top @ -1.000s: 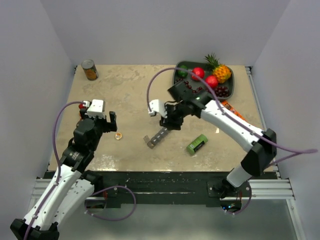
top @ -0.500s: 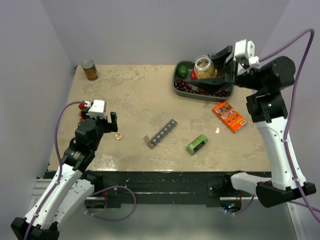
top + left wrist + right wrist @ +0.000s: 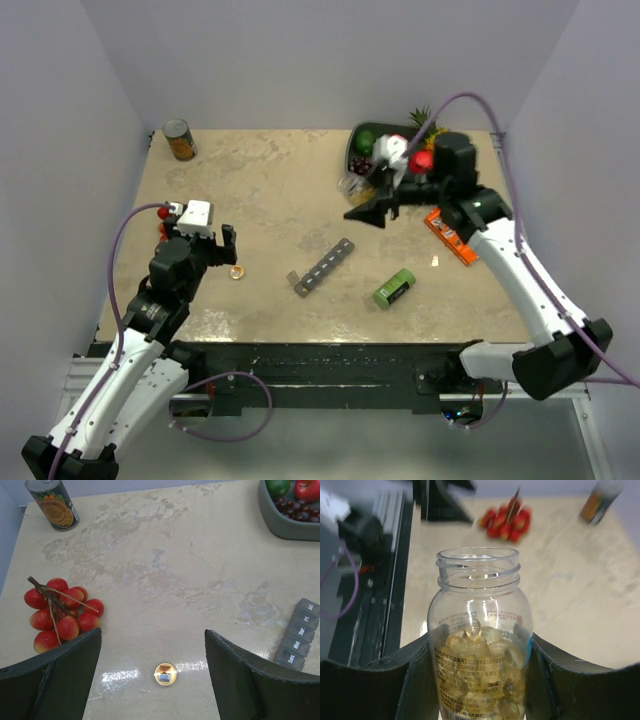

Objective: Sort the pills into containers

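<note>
I saw the right gripper (image 3: 479, 695) clamped on a small clear bottle (image 3: 478, 605), one dark finger on each side, at the centre of the right wrist view. The bottle's mouth was uncapped, and yellowish-amber pills (image 3: 479, 650) were heaped in its lower half. In the overhead view that gripper sat right of centre, below a dark tray (image 3: 352, 160) of fruit at upper right. The grey strip of compartments (image 3: 325, 267) lay slantwise on the table (image 3: 260, 190) at centre, apart from both grippers. Its lids at the lower right of the left wrist view were shut, so I could not tell their contents. The left gripper (image 3: 152, 667) hung with jaws wide apart, gripping nothing. A small round gold cap (image 3: 165, 674) lay on the table between its fingers at lower centre. A tin can (image 3: 180, 140) stood at upper left.
</note>
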Controlling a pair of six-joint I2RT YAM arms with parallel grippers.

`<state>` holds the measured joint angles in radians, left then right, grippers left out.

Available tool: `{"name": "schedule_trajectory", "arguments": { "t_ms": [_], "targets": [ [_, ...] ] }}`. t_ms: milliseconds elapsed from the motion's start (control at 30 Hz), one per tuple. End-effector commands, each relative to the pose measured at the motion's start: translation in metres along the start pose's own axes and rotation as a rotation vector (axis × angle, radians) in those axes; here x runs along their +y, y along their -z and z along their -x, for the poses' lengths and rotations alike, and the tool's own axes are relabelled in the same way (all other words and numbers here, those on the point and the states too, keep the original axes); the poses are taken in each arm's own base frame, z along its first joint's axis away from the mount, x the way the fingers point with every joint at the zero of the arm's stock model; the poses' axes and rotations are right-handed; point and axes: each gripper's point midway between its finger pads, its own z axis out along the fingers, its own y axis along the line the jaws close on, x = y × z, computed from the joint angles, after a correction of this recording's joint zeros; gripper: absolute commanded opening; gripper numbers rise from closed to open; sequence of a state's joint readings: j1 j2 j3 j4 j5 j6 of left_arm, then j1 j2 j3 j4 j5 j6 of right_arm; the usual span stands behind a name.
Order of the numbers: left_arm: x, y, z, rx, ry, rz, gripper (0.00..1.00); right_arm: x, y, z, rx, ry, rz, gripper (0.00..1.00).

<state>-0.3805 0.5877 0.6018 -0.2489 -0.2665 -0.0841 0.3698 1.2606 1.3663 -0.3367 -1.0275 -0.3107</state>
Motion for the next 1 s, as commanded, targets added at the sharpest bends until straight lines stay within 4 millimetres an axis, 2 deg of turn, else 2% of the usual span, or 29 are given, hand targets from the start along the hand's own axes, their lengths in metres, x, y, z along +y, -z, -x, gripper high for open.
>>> {"name": "schedule_trajectory", "arguments": {
  "t_ms": [0,133,167,200,233,300,400,433,667,967],
  "targets": [
    [-0.001,0.001,0.017,-0.068,-0.004,-0.012,0.88,0.029,-0.013,-0.107,0.296,0.060,0.096,0.04],
    [-0.001,0.002,0.018,-0.071,-0.006,-0.017,0.88,0.049,-0.025,-0.163,0.427,0.039,0.220,0.04],
    [-0.002,0.002,0.018,-0.071,-0.010,-0.018,0.88,0.050,-0.028,-0.172,0.448,0.038,0.231,0.04],
    [-0.002,0.002,0.018,-0.071,-0.010,-0.021,0.88,0.048,-0.030,-0.192,0.507,0.018,0.229,0.04],
    [-0.002,0.002,0.019,-0.072,-0.009,-0.021,0.88,0.054,-0.036,-0.200,0.534,0.025,0.249,0.04],
    [-0.003,0.002,0.020,-0.074,-0.012,-0.026,0.88,0.049,-0.043,-0.222,0.614,0.015,0.237,0.04],
    [-0.002,0.003,0.021,-0.077,-0.013,-0.021,0.88,0.051,-0.054,-0.238,0.694,0.018,0.244,0.04],
    [-0.001,0.003,0.021,-0.077,-0.013,-0.020,0.88,0.052,-0.057,-0.250,0.736,0.010,0.255,0.04],
    [0.002,0.004,0.021,-0.078,-0.012,-0.004,0.88,0.056,-0.067,-0.281,0.883,0.064,0.262,0.04],
    [0.001,0.005,0.024,-0.089,-0.009,-0.008,0.88,0.058,-0.077,-0.288,0.946,0.087,0.272,0.04]
  ]
}}
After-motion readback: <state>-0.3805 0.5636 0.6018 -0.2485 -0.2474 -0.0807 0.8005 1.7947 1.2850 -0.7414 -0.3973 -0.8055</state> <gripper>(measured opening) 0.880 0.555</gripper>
